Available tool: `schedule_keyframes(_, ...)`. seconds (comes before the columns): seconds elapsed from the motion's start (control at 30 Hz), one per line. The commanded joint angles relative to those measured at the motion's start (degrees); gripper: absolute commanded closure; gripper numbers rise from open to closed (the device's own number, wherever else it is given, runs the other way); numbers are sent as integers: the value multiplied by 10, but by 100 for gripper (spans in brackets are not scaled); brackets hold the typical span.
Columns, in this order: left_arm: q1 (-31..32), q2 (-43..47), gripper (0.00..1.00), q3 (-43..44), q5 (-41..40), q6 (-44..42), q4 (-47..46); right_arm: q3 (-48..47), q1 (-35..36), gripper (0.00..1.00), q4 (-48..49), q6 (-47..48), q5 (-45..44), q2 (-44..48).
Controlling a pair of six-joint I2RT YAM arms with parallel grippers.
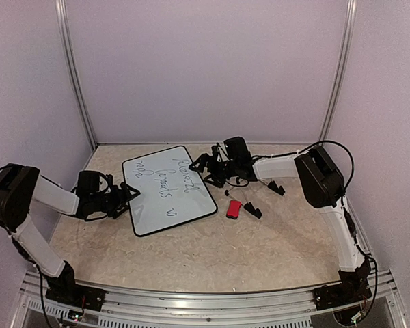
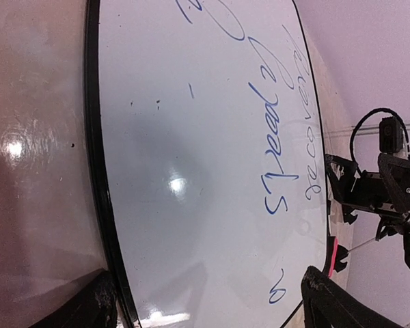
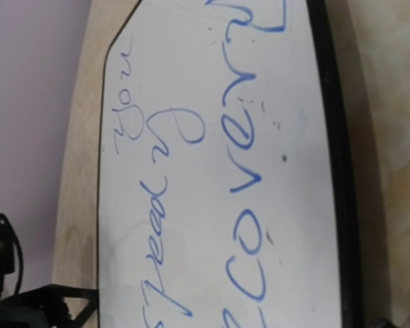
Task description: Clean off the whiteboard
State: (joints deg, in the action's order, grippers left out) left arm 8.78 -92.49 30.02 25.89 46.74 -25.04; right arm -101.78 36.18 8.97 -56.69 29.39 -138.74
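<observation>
The whiteboard (image 1: 167, 190) lies flat on the table, left of centre, with blue handwriting across it. It fills the left wrist view (image 2: 191, 171) and the right wrist view (image 3: 212, 171). My left gripper (image 1: 128, 193) is at the board's left edge, open, its two fingers (image 2: 96, 304) wide apart near the middle of that edge. My right gripper (image 1: 203, 171) hovers at the board's right edge, open and empty; its fingers stay outside the right wrist view. A small red eraser (image 1: 234, 209) lies on the table right of the board, and shows as a red sliver in the left wrist view (image 2: 333, 256).
Small black pieces lie by the eraser (image 1: 253, 211) and under the right forearm (image 1: 277, 188). Pale walls with metal posts (image 1: 78, 82) close in the table on three sides. The right arm's black wrist (image 2: 386, 184) shows beyond the board.
</observation>
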Motion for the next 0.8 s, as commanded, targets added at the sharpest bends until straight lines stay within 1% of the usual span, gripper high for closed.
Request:
schedule_keyframes(0.0, 22, -7, 12, 0, 103, 25, -49, 9, 47, 2, 91, -47, 179, 15)
schedule_keyframes(0.13, 22, -15, 12, -1, 102, 30, -61, 14, 46, 2, 131, -65, 201, 13)
schedule_keyframes(0.4, 21, -23, 12, 0, 105, 36, -71, 7, 47, 2, 176, -60, 244, 7)
schedule_keyframes(0.57, 18, -26, 12, 1, 108, 38, -75, 7, 52, 3, 215, -75, 262, 2)
schedule_keyframes(0.77, 14, -22, 12, -2, 109, 39, -76, 2, 56, 3, 226, -80, 270, -1)
